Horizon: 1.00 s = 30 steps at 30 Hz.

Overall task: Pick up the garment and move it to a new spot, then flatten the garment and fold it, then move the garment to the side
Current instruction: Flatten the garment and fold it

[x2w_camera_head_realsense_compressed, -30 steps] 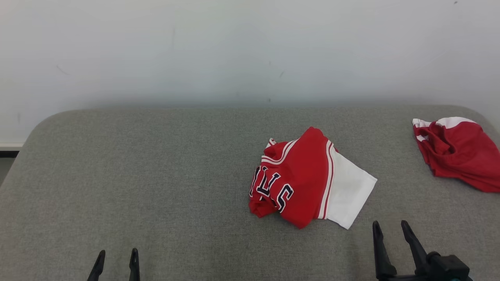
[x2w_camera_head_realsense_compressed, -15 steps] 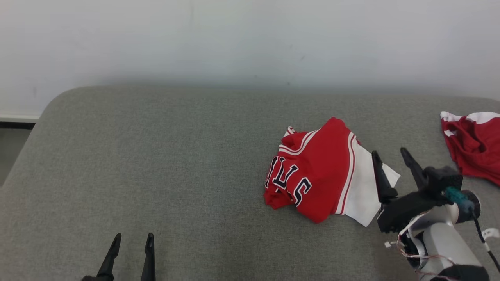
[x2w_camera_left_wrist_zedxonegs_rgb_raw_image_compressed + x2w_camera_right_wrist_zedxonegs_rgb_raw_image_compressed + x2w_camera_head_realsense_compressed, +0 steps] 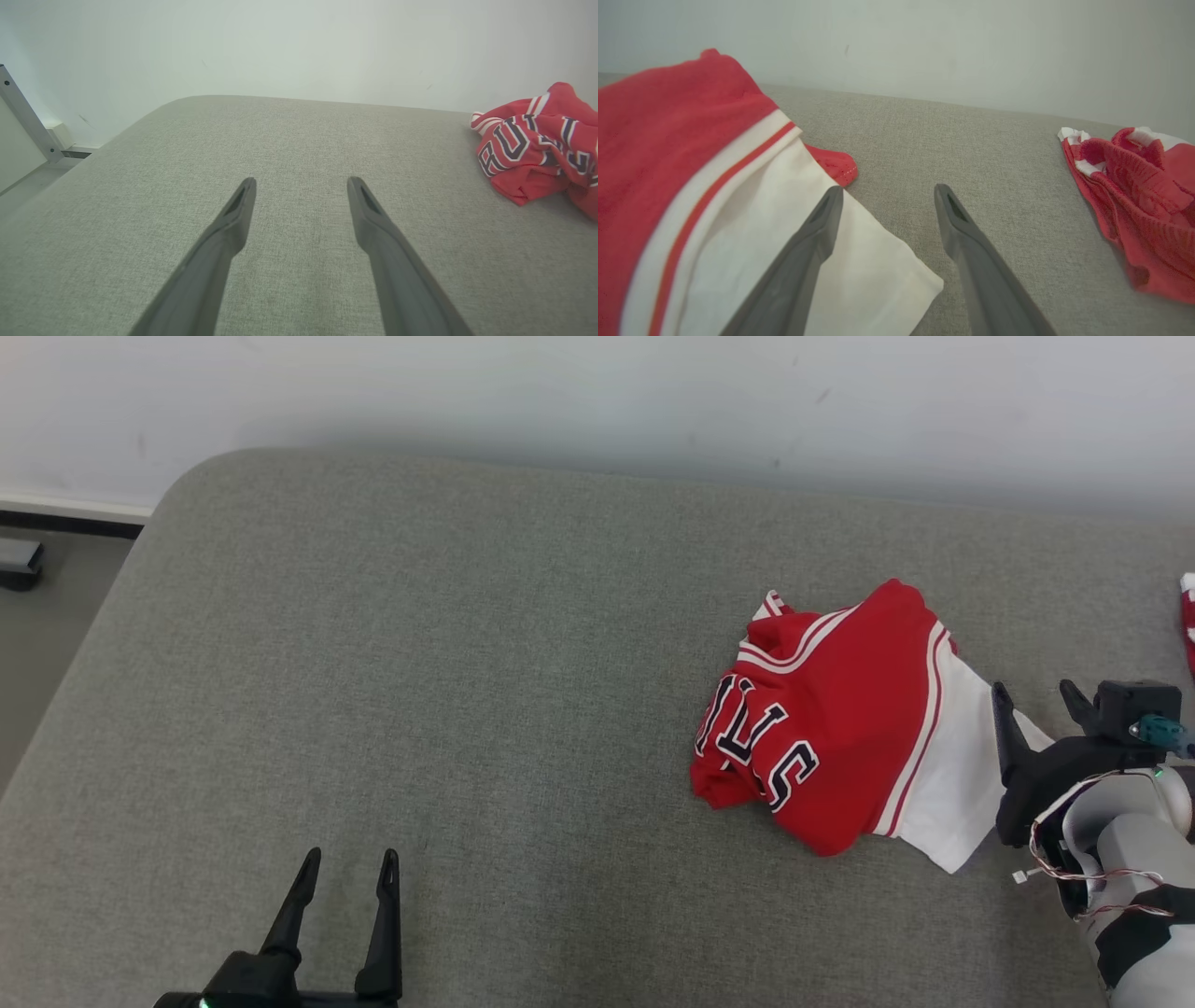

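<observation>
The garment (image 3: pixel 840 737) lies crumpled on the right part of the grey cushion (image 3: pixel 467 663). Your right gripper (image 3: pixel 1034 693) stands spread at its white edge, probably to pinch there; contact is unclear. Your left gripper (image 3: pixel 351 852) waits spread, well apart. A second ago the right one was short of it.

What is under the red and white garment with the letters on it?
The red and white garment lies crumpled on the grey upholstered surface, which shows all around it. Anything beneath its folds is covered and cannot be seen.
</observation>
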Tool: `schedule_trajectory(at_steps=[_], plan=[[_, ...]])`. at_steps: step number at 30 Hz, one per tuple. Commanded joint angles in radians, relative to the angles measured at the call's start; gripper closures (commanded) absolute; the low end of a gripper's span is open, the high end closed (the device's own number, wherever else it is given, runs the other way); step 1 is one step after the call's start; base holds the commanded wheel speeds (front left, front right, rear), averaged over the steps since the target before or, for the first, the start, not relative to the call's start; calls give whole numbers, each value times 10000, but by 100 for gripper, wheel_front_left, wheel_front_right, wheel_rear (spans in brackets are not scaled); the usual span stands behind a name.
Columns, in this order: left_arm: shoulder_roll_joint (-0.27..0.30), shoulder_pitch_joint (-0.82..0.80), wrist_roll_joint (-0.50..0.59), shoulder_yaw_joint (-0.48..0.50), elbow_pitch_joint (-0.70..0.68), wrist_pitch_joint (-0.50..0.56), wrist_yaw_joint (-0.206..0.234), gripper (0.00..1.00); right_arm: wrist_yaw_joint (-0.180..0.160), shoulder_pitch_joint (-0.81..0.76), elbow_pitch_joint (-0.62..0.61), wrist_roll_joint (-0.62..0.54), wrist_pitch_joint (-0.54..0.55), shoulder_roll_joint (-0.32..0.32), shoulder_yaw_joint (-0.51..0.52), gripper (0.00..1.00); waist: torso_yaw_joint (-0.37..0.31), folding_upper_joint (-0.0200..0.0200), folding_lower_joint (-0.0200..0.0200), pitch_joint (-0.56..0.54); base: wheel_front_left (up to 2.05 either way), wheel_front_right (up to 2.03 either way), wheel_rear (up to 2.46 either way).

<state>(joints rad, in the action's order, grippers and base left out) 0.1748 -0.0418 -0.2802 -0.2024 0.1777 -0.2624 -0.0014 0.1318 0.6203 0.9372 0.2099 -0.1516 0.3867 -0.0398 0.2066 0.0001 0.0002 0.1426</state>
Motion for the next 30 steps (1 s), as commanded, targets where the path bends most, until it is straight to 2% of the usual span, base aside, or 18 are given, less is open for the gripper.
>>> schedule_trajectory(at_steps=[1, 8, 9, 10, 11, 16, 21, 24, 30], plan=[[-52, -112, 114, 17, 0, -34, -55, 0, -26, 106, 187, 108, -85, 49, 9, 0, 241, -1, -2, 278, 0, 0, 0], [-127, -244, 242, 227, 33, -34, -137, 0, -26, 412, 1676, 275, -230, 78, -176, 0, 254, -1, -2, 477, 0, 0, 0], [-143, -225, 245, 263, 55, -34, -144, 0, -26, 422, 1853, 318, -172, 35, -213, 31, 222, -1, -2, 476, 0, 0, 0], [-164, -211, 261, 313, 70, -34, -140, 0, -26, 410, 1985, 374, -139, -63, -302, 76, 173, -1, -2, 459, 0, 0, 0], [-185, -204, 281, 345, 84, -34, -141, 0, -26, 399, 2071, 451, -168, -114, -363, 100, 126, -1, -2, 440, 0, 0, 0], [-253, -136, 313, 522, 176, -34, -256, 0, -28, 389, 1985, 786, -699, -200, -648, 100, -149, -1, -2, 187, 0, 0, 0], [-345, 158, 396, 635, 144, -34, -220, 0, -28, 56, 1145, 1348, -1071, -379, -960, 100, -508, -1, -2, -276, 0, 0, 0], [-348, 382, 404, 728, 148, -34, -237, 0, -28, -427, 22, 1605, -1132, -426, -1304, 100, -807, -1, -2, -567, 0, 0, 0], [-302, 719, 417, 961, 74, -34, -284, 0, -28, -2146, -3182, 2005, -1138, -427, -1424, 100, -1444, -1, -2, -947, 0, 0, 0]])
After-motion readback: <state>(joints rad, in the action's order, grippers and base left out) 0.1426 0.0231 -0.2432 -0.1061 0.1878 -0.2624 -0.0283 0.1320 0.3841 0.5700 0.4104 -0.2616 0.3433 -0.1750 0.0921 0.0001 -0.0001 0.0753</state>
